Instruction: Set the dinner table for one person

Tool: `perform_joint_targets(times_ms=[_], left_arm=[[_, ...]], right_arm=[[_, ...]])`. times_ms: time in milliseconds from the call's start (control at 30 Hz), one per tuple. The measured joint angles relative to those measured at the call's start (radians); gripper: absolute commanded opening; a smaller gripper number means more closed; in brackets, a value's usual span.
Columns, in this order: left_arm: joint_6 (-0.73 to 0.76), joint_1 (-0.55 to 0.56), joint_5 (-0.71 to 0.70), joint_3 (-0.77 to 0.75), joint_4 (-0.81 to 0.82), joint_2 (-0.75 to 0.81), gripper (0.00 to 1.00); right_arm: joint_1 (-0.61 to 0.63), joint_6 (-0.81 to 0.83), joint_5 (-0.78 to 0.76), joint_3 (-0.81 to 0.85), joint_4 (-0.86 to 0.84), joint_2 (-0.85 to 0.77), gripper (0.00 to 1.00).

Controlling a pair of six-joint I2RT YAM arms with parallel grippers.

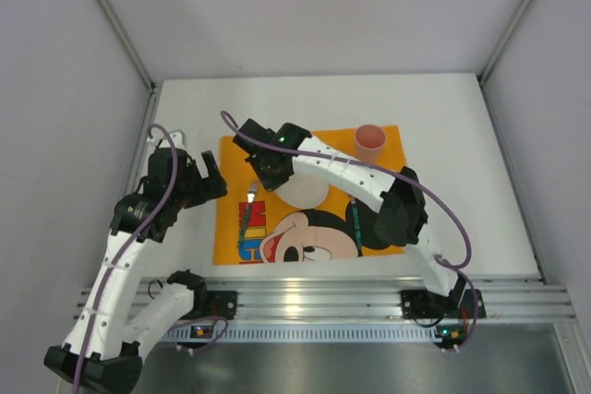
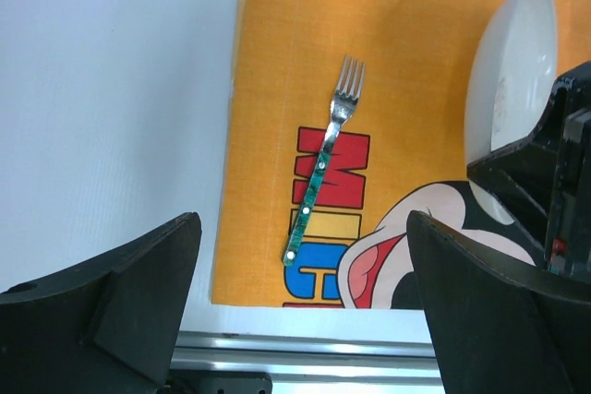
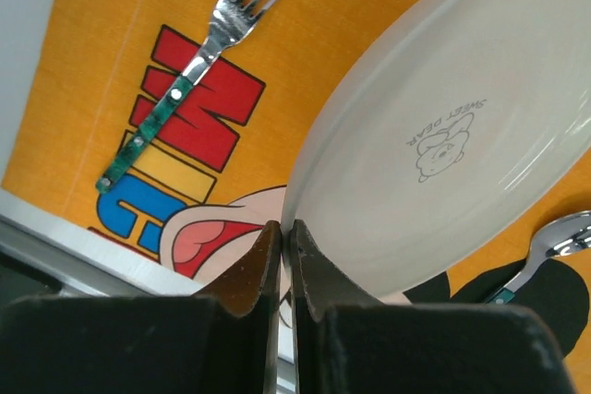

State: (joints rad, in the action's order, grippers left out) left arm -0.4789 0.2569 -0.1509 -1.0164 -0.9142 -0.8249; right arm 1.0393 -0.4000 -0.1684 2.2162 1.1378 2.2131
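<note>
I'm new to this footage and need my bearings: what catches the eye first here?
The bright orange Mickey Mouse cloth in the middle of the white table stands out first. Over it, the right gripper pinches the rim of a white plate, with a green-handled fork to the plate's left and a pink cup at the cloth's far right corner.

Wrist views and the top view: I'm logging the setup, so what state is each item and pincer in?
plate: rim gripped, seemingly tilted.
right pincer: shut on plate.
left pincer: open, empty.
fork: flat on cloth, free.
spoon: on cloth, partly hidden by right arm.
cup: upright on cloth.
</note>
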Motion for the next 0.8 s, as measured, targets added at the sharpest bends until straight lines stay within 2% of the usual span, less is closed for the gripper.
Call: perform_joint_targets(times_ms=[167,300,367,400,433,467,633,667,767,800], left_arm=[[-0.025,0.000,-0.010,0.013,-0.045,0.027,0.99],[-0.041,0.000,-0.016,0.014,-0.066,0.048,0.98],[-0.047,0.000,-0.016,0.014,-0.074,0.055,0.98],[-0.047,0.000,-0.016,0.014,-0.077,0.055,0.98],[-0.048,0.000,-0.018,0.014,-0.079,0.055,0.98],[-0.047,0.000,-0.019,0.014,-0.080,0.054,0.98],[-0.043,0.000,-0.031,0.004,-0.082,0.026,0.98],[-0.042,0.000,-0.032,0.000,-0.081,0.014,0.98],[-0.032,0.000,-0.042,-0.010,-0.074,-0.026,0.99],[-0.027,0.000,-0.047,-0.014,-0.071,-0.042,0.99]], right_arm=[[-0.008,0.006,-0.004,-0.134,-0.050,-0.006,0.00],[-0.008,0.015,0.060,-0.299,-0.111,-0.008,0.00],[-0.008,0.019,0.080,-0.319,-0.120,-0.008,0.03],[-0.008,0.023,0.089,-0.320,-0.128,-0.008,0.07],[-0.008,0.023,0.095,-0.320,-0.137,-0.008,0.21],[-0.008,0.021,0.103,-0.320,-0.151,-0.009,0.29],[-0.008,0.037,0.173,-0.340,-0.229,-0.037,0.54],[-0.008,0.037,0.185,-0.347,-0.238,-0.055,0.67],[-0.008,0.041,0.200,-0.353,-0.258,-0.116,0.85],[-0.008,0.042,0.201,-0.357,-0.270,-0.145,0.87]])
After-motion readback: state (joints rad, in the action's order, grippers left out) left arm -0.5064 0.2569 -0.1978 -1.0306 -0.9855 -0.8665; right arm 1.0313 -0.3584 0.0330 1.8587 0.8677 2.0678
